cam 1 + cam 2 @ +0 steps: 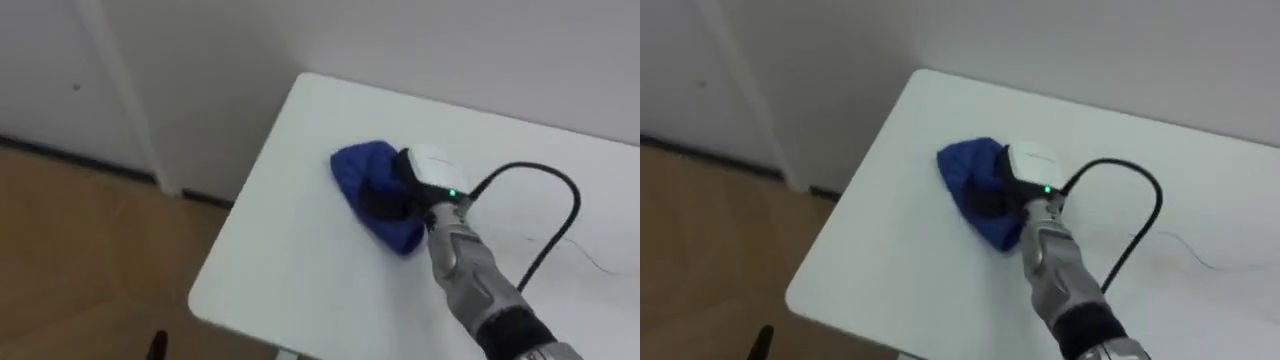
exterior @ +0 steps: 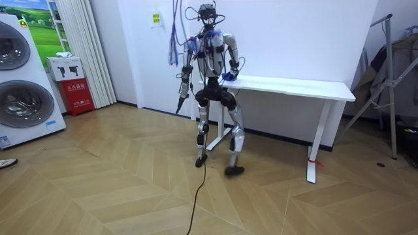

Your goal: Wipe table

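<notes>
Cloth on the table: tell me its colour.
The cloth is blue, clearest in the left eye view.

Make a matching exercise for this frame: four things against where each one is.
Things:
1 blue cloth
2 right hand
3 left hand
4 washing machines

Places:
A hanging at the robot's side
B lying on the white table, near its corner
C at the room view's left edge
D resting on top of the blue cloth

Pairs: 1-B, 2-D, 3-A, 4-C
</notes>
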Tool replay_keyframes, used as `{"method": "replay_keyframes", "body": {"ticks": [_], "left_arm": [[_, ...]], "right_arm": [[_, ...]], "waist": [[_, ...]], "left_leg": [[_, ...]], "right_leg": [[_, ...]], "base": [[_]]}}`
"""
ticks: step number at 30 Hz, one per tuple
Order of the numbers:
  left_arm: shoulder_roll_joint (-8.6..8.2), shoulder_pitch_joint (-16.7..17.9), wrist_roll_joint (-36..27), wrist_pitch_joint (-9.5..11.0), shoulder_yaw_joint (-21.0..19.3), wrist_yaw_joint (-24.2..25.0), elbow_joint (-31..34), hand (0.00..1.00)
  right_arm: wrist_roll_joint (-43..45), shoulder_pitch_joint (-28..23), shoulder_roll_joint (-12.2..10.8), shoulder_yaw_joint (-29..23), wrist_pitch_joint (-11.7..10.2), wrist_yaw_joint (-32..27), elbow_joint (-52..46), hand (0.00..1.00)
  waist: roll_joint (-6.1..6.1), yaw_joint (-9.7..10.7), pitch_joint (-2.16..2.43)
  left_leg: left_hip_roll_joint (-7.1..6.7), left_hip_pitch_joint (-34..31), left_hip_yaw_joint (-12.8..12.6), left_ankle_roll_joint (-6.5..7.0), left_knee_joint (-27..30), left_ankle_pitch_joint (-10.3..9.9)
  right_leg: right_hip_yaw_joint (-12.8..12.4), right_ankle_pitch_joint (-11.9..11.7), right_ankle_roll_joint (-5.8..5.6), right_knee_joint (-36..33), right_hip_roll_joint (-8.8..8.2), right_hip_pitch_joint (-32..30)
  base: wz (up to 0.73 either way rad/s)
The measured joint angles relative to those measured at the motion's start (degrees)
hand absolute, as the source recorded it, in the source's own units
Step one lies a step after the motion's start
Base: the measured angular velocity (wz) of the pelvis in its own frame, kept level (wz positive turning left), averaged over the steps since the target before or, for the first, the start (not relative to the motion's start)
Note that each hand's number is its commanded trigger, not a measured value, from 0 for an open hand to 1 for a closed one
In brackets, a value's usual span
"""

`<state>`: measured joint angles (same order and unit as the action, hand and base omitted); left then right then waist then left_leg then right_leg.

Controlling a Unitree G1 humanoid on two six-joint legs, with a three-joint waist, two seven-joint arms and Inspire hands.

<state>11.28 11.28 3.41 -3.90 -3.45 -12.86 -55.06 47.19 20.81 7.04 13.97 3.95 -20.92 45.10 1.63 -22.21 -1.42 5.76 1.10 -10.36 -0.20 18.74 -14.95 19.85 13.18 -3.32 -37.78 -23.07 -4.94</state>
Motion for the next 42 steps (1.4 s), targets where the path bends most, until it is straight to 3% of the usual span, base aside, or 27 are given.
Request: {"method": "replay_keyframes", "body": {"ticks": [1,2,4,5,6,7,8,9,10,12,13,14,16,17,18,19,21,23,26,27,28,30,32,33,34,38,42], "left_arm": [[0.9,0.7,0.35,-0.06,-1.31,0.1,0.04,0.0],[1.48,1.04,0.91,-0.09,-2.28,0.17,0.06,0.0],[3.87,1.53,2.72,-0.77,-5.83,0.82,0.14,0.0],[4.38,1.69,3.47,-0.8,-7.21,0.86,0.5,0.0],[5.55,2.31,4.35,-0.75,-9.6,0.85,2.35,0.0],[6.02,2.91,4.16,-0.45,-10.93,0.59,3.32,0.0],[5.91,3.4,3.71,-0.33,-11.03,0.53,3.66,0.0],[5.08,3.6,2.9,0.14,-11.35,0.84,4.08,0.0],[3.31,3.31,1.77,1.0,-11.3,1.02,4.81,0.0],[0.91,2.89,0.48,1.98,-10.9,1.17,5.34,0.0],[-0.53,2.46,0.43,2.18,-10.76,1.17,5.03,0.0],[-1.1,2.1,0.31,2.26,-10.72,1.14,4.7,0.0],[-2.61,0.82,-1.42,2.7,-8.47,1.13,2.13,0.0],[-2.88,0.67,-1.46,2.57,-7.67,1.19,1.73,0.0],[-3.28,0.41,-1.41,2.31,-6.33,1.29,1.74,0.0],[-3.38,0.64,-1.52,1.93,-4.82,1.49,2.02,0.0],[-3.41,0.99,-1.61,1.11,-4.68,1.86,2.85,0.0],[-3.41,1.83,-1.6,0.03,-4.85,1.86,3.53,0.0],[-2.89,4.86,-1.65,-0.98,-6.14,1.75,5.44,0.0],[-2.67,6.0,-1.53,-1.36,-7.85,1.74,5.65,0.0],[-2.71,6.92,-1.34,-2.08,-10.06,1.72,5.62,0.0],[-2.7,7.98,-0.61,-2.38,-12.91,1.65,5.61,0.0],[-2.69,8.49,0.64,-2.18,-15.37,0.91,5.63,0.0],[-2.69,8.47,1.3,-1.85,-16.32,0.73,5.66,0.0],[-2.73,8.47,1.25,-1.27,-16.53,0.72,5.66,0.0],[-3.07,5.28,0.65,-0.24,-14.23,0.76,5.83,0.0],[-3.85,2.81,-1.59,0.52,-10.07,0.77,6.08,0.0]], "right_arm": [[-1.46,-1.23,0.57,-1.17,-1.86,-2.51,0.65,1.0],[-2.24,-2.29,0.62,-2.19,-3.02,-3.75,1.0,1.0],[-5.13,-8.38,1.44,-7.15,-7.72,-7.67,1.28,1.0],[-5.3,-10.15,1.8,-8.55,-8.55,-8.62,1.26,1.0],[-5.47,-13.67,2.7,-11.43,-10.14,-10.2,1.22,1.0],[-6.07,-16.79,4.55,-13.25,-10.35,-10.83,1.32,1.0],[-6.53,-17.91,5.95,-13.52,-10.25,-10.82,1.44,1.0],[-6.86,-19.34,8.83,-14.37,-10.25,-10.73,1.43,1.0],[-7.14,-20.63,10.78,-16.13,-9.88,-10.19,1.28,1.0],[-7.49,-20.87,11.36,-17.76,-7.6,-8.81,0.81,1.0],[-6.98,-19.86,10.99,-17.57,-5.71,-6.79,-0.25,1.0],[-6.58,-19.12,10.37,-17.31,-4.92,-5.54,-1.01,1.0],[-3.9,-14.19,8.13,-13.82,-0.59,-0.02,-5.2,1.0],[-3.65,-12.65,7.9,-11.92,0.13,1.45,-6.96,1.0],[-2.28,-8.96,7.42,-8.14,0.62,3.53,-9.75,1.0],[-0.34,-4.58,6.53,-4.87,0.45,4.64,-10.47,1.0],[1.9,-0.3,4.49,-1.63,0.03,5.77,-10.64,1.0],[4.49,1.27,3.06,-1.32,-1.15,6.81,-10.85,1.0],[6.42,-2.09,3.46,-2.33,-2.67,6.08,-10.11,1.0],[4.76,-5.63,3.98,-3.4,-3.4,4.34,-9.58,1.0],[3.8,-9.78,3.99,-5.64,-5.48,1.4,-10.05,1.0],[3.52,-14.9,3.97,-9.31,-8.3,-2.82,-10.05,1.0],[1.32,-20.2,3.97,-12.98,-10.2,-6.37,-9.7,1.0],[-0.11,-22.96,4.01,-15.18,-10.41,-7.66,-9.61,1.0],[-1.27,-24.54,4.15,-16.99,-10.41,-8.44,-8.77,1.0],[-3.85,-23.79,4.31,-18.86,-9.03,-8.12,-7.23,1.0],[-2.17,-17.38,4.22,-13.32,-1.15,-2.79,-8.71,1.0]], "waist": [[0.1,0.67,0.18],[-0.01,1.73,0.14],[1.01,7.58,0.57],[1.53,8.79,0.69],[3.38,10.58,1.2],[3.24,10.89,1.84],[2.74,10.88,2.3],[1.86,10.96,2.86],[1.25,11.75,2.81],[1.51,12.56,2.68],[1.62,12.5,2.57],[1.87,12.41,2.42],[2.05,10.63,1.49],[1.9,10.01,1.22],[1.6,8.33,0.25],[1.1,6.91,-0.4],[0.86,4.96,-0.33],[0.6,3.34,0.13],[0.14,3.2,0.45],[0.32,3.76,0.57],[0.43,6.02,0.63],[0.49,8.91,1.06],[0.74,11.36,1.81],[1.1,12.07,2.51],[1.26,12.6,2.71],[1.4,12.84,2.68],[1.11,10.55,2.34]], "left_leg": [[1.28,-0.92,1.63,-1.18,1.03,-0.13],[1.91,-1.24,2.7,-1.8,1.18,0.02],[4.49,-1.51,6.73,-4.93,1.21,0.78],[5.39,-1.42,6.54,-5.82,1.24,1.0],[6.99,-1.0,5.63,-8.0,1.44,1.37],[9.59,-0.27,5.16,-10.16,2.18,1.24],[11.36,0.17,4.57,-10.71,2.29,1.27],[14.2,0.83,2.77,-11.73,1.61,2.09],[15.98,1.91,2.05,-11.67,-0.27,3.85],[16.6,2.82,0.74,-9.34,-2.36,6.67],[16.15,2.77,-1.28,-9.31,-1.54,6.66],[15.58,2.59,-1.88,-9.28,-0.93,6.64],[11.38,1.26,-2.02,-6.74,2.37,4.48],[10.0,0.51,-1.46,-5.97,3.24,3.29],[6.56,-0.86,-0.25,-4.15,4.07,1.13],[2.48,-2.46,1.63,-3.45,3.31,0.49],[-0.71,-3.5,4.74,-1.8,1.74,1.59],[-0.79,-3.47,5.23,-1.93,-0.35,2.86],[-1.8,-2.4,6.08,-1.49,-2.98,3.51],[-2.47,-1.61,7.09,-1.46,-3.74,3.52],[-3.12,-0.78,7.82,-1.4,-4.25,3.55],[-3.55,1.13,8.01,-1.38,-5.41,3.57],[-3.81,2.83,8.17,-1.38,-6.44,3.57],[-3.83,3.81,8.14,-1.38,-7.07,3.57],[-3.79,4.71,8.07,-1.38,-7.29,3.56],[-3.76,5.91,8.0,-1.36,-8.32,3.51],[-3.24,5.86,7.09,-1.43,-9.11,3.56]], "right_leg": [[-1.38,-0.98,-1.01,3.39,-1.14,1.09],[-1.29,-2.01,-1.15,6.28,-1.37,2.47],[2.13,-8.67,-2.1,19.87,-1.04,9.18],[2.85,-10.65,-2.34,22.06,-0.74,10.02],[4.08,-14.43,-3.05,23.47,0.11,9.99],[5.79,-11.79,-7.15,21.86,2.1,10.36],[5.89,-10.31,-7.83,21.56,3.76,10.56],[7.24,-6.76,-7.78,19.63,5.72,10.42],[7.29,-4.27,-6.51,16.72,6.95,8.71],[7.0,-1.81,-4.15,14.87,8.19,7.33],[6.85,-1.15,-2.19,14.71,9.24,6.8],[6.76,-0.91,-1.32,14.69,9.61,6.54],[3.87,-1.16,2.31,15.28,11.03,4.79],[2.64,-1.46,2.86,15.4,11.06,4.33],[0.96,-2.15,3.99,15.64,11.78,3.12],[0.1,-2.81,5.01,16.26,12.4,2.04],[-0.65,-3.77,6.14,18.15,13.81,0.44],[-1.07,-4.79,7.35,20.93,15.36,0.59],[-1.12,-5.65,4.81,22.85,15.17,2.28],[-1.02,-5.85,2.23,23.7,14.81,3.59],[-0.94,-5.8,-0.53,24.28,14.18,5.19],[-0.43,-5.05,-1.67,24.75,13.82,7.68],[0.9,-4.88,-1.96,26.93,13.91,10.71],[0.87,-4.79,-2.13,27.21,13.99,11.56],[0.79,-4.78,-2.14,27.19,14.07,12.41],[0.79,-4.78,-2.14,27.13,14.14,13.28],[-1.74,-5.4,-1.44,26.07,15.07,11.05]], "base": [[0.56],[0.84],[1.12],[0.86],[0.33],[0.0],[-0.34],[-0.3],[-0.19],[-0.16],[-0.27],[-0.42],[-0.62],[-0.83],[-0.83],[-0.76],[-0.38],[0.07],[0.31],[0.49],[0.59],[0.54],[0.29],[0.06],[-0.04],[-0.11],[-0.4]]}}
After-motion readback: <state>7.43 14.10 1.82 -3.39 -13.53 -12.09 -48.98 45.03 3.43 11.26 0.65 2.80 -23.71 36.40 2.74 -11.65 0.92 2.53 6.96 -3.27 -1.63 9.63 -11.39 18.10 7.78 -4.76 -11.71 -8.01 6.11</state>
